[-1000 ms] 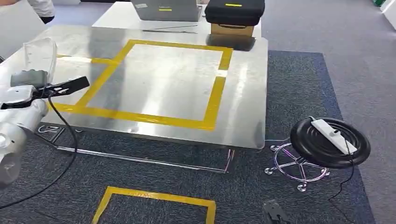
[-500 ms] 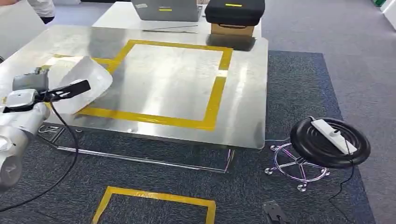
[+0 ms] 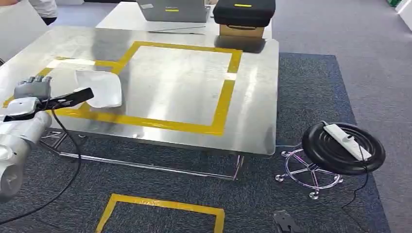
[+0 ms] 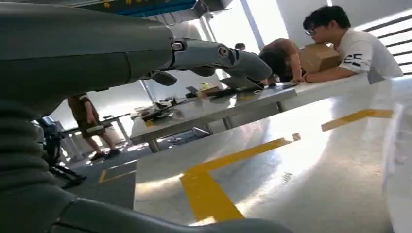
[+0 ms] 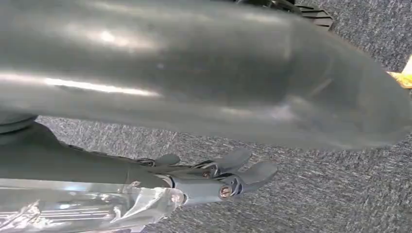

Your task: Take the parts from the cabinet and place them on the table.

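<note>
1. We're looking at the left hand with its fingers spread and nothing in them, so it's reading as released.
2. The curved white plastic shell part is lying flat on the shiny metal table, just past the fingertips on the side away from the wrist. As far as we can tell it's apart from them, not touching.
3. It's sitting across the left line of the yellow tape square.
4. We're judging the step as the let-go. To do it well, we're thinking the hand should pull straight back along its own wrist line with the fingers splayed, so nothing clips the shell's rim and skates it across that slick metal.
5. The right hand is hanging over grey carpet, with some crinkly clear plastic beside its wrist. We're not able to tell if it's gripping anything.
</note>
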{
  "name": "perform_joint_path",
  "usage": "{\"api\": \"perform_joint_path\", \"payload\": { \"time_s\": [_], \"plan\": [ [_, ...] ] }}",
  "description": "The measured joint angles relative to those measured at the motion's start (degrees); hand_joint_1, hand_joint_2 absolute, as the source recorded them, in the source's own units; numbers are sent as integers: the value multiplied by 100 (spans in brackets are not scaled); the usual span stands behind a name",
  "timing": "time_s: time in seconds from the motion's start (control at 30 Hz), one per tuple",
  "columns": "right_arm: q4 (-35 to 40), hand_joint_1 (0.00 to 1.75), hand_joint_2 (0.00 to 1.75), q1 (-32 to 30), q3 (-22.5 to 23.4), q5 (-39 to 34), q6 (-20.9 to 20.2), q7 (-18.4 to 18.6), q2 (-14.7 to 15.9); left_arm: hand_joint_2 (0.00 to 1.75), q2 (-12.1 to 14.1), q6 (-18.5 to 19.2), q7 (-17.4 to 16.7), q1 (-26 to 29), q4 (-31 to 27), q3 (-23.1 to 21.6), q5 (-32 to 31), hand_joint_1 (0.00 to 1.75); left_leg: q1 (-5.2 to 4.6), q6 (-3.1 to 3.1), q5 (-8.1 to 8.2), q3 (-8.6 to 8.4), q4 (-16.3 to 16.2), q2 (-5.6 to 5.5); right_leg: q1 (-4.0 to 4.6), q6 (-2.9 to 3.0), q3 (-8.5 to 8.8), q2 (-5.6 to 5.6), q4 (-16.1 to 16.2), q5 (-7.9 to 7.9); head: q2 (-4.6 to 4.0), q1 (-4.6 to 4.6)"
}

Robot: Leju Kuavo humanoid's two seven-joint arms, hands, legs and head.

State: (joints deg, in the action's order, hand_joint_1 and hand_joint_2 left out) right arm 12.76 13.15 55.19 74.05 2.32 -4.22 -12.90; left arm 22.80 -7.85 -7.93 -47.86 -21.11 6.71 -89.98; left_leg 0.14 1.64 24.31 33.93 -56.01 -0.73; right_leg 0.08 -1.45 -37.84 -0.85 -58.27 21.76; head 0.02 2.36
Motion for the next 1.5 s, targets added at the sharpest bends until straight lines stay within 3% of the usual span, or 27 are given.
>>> {"api": "perform_joint_path", "payload": {
  "time_s": [1.1, 1.13, 1.23, 1.27, 1.5],
  "plan": [
    [0, 0, 0, 4, -50, 7, -11, 2, 0, 0, 57, 18, 24, 13, 0, 2, 0, 0, 0, 0, 0, -1, 0, 0, 0, 0, 0, 0, 0, 0, 0, -2],
    [0, 0, 0, 4, -50, 7, -9, 4, 0, 175, 55, 20, 24, 12, 0, 0, 0, 0, 0, 0, 0, 0, 0, 0, 0, 0, -1, 0, 0, 0, 0, 0],
    [0, 0, 0, 3, -48, 7, -4, 13, 0, 175, 46, 30, 22, 12, 0, 0, 0, 0, 0, 0, 0, 0, 0, 0, 0, 0, -1, 0, 0, 0, 0, 0],
    [0, 0, 0, 3, -50, 7, -2, 17, 0, 0, 46, 37, 17, 12, 0, -2, 0, 0, 0, 0, 0, 0, 0, 0, 0, 0, -1, 0, 0, 0, 0, -2],
    [0, 0, 0, 4, -48, -4, -2, 20, 0, 0, 35, 83, 4, 10, 0, 0, 0, 0, 0, 0, 0, -1, 0, 0, 0, 0, -1, 0, 0, 0, 0, -2]
  ]
}}
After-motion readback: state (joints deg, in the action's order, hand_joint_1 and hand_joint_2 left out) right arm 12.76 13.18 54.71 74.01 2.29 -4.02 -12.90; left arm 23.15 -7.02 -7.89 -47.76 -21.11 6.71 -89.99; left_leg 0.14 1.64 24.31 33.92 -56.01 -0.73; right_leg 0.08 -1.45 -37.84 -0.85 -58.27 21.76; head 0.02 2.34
